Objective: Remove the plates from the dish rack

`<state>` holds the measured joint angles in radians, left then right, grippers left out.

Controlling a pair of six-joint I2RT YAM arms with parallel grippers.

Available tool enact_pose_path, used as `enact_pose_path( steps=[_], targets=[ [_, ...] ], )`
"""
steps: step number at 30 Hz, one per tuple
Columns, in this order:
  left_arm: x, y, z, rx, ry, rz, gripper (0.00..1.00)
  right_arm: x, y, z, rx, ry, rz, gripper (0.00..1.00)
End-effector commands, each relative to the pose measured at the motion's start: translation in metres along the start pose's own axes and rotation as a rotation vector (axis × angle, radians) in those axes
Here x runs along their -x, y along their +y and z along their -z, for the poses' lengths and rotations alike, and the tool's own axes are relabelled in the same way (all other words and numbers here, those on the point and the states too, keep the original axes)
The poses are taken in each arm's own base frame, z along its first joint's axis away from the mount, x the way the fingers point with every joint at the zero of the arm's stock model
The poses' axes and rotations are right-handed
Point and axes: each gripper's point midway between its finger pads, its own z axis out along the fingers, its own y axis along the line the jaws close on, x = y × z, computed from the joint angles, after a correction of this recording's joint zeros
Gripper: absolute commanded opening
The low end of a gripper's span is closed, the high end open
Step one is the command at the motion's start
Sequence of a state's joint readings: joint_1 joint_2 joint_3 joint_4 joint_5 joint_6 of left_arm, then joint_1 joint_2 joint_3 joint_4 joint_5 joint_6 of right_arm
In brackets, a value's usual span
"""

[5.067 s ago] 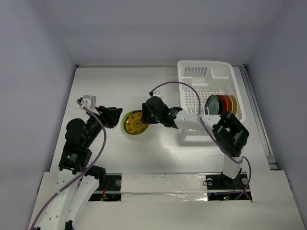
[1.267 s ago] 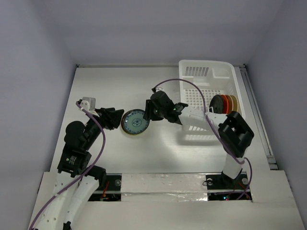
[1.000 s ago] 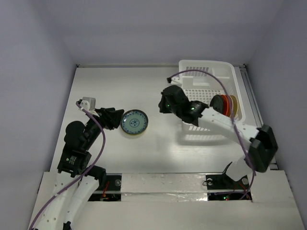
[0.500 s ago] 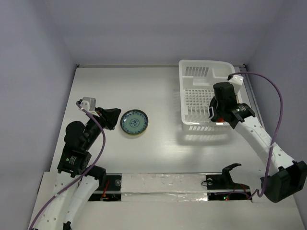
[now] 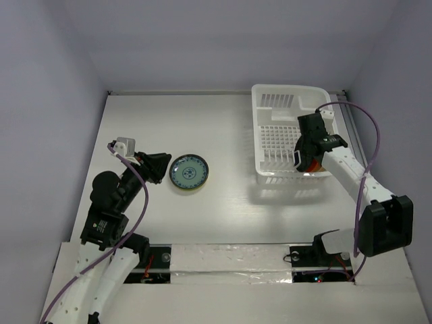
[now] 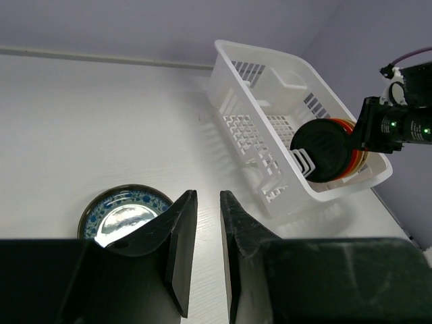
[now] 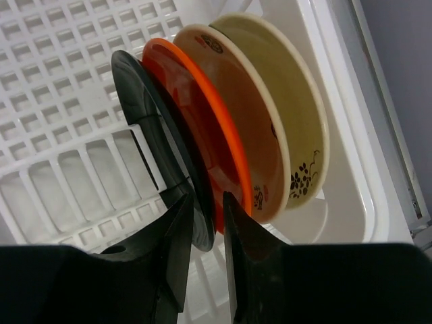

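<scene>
The white dish rack stands at the back right, with several plates upright on edge in it. My right gripper is open, its jaws straddling the lower rim of the dark plate. Orange shows in the gap beside one finger. Behind it stand an orange-red plate and cream plates. A teal-blue patterned plate lies flat on the table, a yellowish-green edge showing beneath it. My left gripper hovers just left of it, jaws a narrow gap apart with nothing between them.
The rack's near wall and upright pegs surround the plates. A rail runs along the table's right edge. Purple cables loop off both arms. Grey walls enclose the table on three sides.
My right arm has swung from the table's middle back over the rack and lowered its jaws around the dark plate. My left jaws have narrowed. The teal-blue plate has come from the rack to the table.
</scene>
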<state>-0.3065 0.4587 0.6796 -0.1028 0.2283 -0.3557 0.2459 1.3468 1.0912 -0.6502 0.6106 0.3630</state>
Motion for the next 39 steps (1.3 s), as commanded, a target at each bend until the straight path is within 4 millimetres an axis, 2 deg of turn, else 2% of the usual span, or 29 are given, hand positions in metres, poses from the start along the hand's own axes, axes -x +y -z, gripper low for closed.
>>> enact_pose_path(
  steps=[1,5,6,10,18,24,28,33,36,39],
  targets=[
    [0.028,-0.017,0.007,-0.049,-0.079,-0.023,0.18,0.022,-0.004,0.004,0.005,-0.036,-0.015,0.3],
    [0.028,-0.019,0.007,-0.056,-0.081,-0.024,0.18,0.016,-0.002,-0.007,-0.026,0.003,0.021,0.28],
    [0.028,-0.019,0.007,-0.055,-0.078,-0.023,0.18,0.012,-0.002,-0.011,-0.04,0.021,0.036,0.23],
    [0.028,-0.019,0.007,-0.058,-0.08,-0.022,0.18,0.012,-0.008,-0.009,-0.075,0.05,0.071,0.14],
    [0.029,-0.02,0.009,-0.059,-0.086,-0.023,0.18,0.029,-0.014,0.007,-0.102,0.033,0.112,0.0],
    [0.029,-0.02,0.008,-0.061,-0.087,-0.023,0.19,0.033,-0.001,0.022,-0.118,0.026,0.204,0.0],
    [0.029,-0.02,0.008,-0.06,-0.085,-0.023,0.19,0.043,0.001,0.032,-0.161,-0.002,0.235,0.0],
    [0.028,-0.019,0.007,-0.06,-0.081,-0.022,0.19,0.074,-0.004,0.065,-0.153,-0.089,0.181,0.0],
    [0.027,-0.02,0.007,-0.063,-0.079,-0.023,0.19,0.097,-0.007,0.099,-0.093,-0.172,0.118,0.0],
    [0.027,-0.019,0.007,-0.061,-0.079,-0.022,0.19,0.112,0.008,0.134,0.073,-0.252,0.059,0.0]
  ],
)
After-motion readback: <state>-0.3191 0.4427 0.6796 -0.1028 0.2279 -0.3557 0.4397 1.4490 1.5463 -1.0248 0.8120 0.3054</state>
